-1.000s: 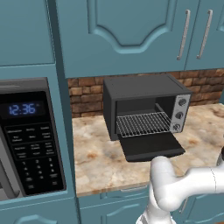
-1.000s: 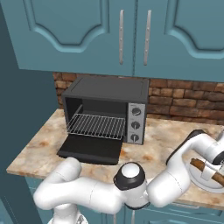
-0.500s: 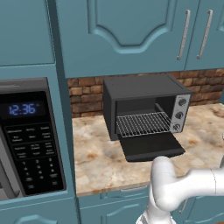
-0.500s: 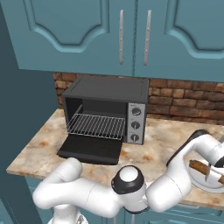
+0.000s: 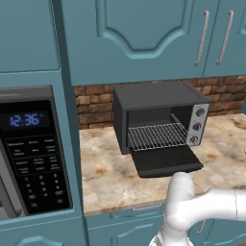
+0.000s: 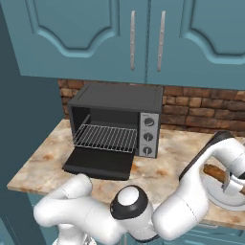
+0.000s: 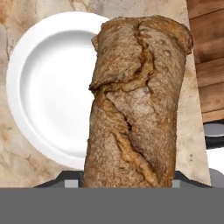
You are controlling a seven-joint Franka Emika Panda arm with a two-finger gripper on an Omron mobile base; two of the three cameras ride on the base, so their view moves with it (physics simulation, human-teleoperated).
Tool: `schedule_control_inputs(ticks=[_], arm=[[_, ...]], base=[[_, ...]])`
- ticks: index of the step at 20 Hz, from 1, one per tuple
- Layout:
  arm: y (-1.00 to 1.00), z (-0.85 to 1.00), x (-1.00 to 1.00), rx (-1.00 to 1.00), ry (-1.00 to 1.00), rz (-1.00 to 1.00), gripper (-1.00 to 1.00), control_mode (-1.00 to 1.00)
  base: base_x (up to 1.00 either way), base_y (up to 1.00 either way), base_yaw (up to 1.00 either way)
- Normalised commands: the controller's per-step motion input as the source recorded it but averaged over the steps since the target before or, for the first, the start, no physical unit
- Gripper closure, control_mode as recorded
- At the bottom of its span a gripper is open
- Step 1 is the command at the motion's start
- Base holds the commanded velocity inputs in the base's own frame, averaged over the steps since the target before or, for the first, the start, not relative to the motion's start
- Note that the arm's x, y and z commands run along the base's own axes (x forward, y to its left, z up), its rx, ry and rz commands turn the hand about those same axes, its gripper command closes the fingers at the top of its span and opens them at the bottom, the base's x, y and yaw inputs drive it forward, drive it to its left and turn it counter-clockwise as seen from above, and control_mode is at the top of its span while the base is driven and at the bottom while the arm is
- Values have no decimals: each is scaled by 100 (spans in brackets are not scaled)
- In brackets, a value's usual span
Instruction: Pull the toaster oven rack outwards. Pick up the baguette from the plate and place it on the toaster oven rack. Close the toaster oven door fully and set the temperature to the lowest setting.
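From the left base view I see the microwave (image 5: 33, 153) at the far left, its clock lit blue, set into the teal cabinetry. To its right runs the counter (image 5: 110, 173), with the oven (image 5: 161, 117) against the brick wall (image 5: 96, 108). Its door (image 5: 166, 161) lies folded down flat onto the counter, and the rack (image 5: 156, 136) sits pulled forward, its front edge at the mouth of the cavity. Three knobs (image 5: 196, 126) line the silver panel on the oven's right side.

Further right, in the right base view, my arm bends over the counter's right end, where the gripper (image 6: 229, 181) sits over the plate (image 6: 217, 198). The baguette (image 6: 214, 172) pokes out beside the hand, above the plate.

In the hand view the baguette (image 7: 135, 100) stands between the fingertips, with a dark pad (image 7: 72, 178) showing at either side of its lower end, so I read the claw as clamped on the loaf. The plate (image 7: 48, 87) lies behind it, bare and white, on the counter (image 7: 13, 148).
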Motion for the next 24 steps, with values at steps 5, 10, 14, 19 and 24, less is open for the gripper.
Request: schedule_control_inputs(ticks=[5,10,14,19,24], arm=[[100,14,0,-9,-21,-22,100,-100],[100,6,0,-11,-25,-28,100,-100],[95,26,0,-14,-7,-13,100,-100],[64,57,-3,-23,12,0,100,-100],[59,48,-5,-22,6,3,100,-100]], base=[[0,0,0],[0,0,0],[0,0,0],[0,0,0],[0,0,0]])
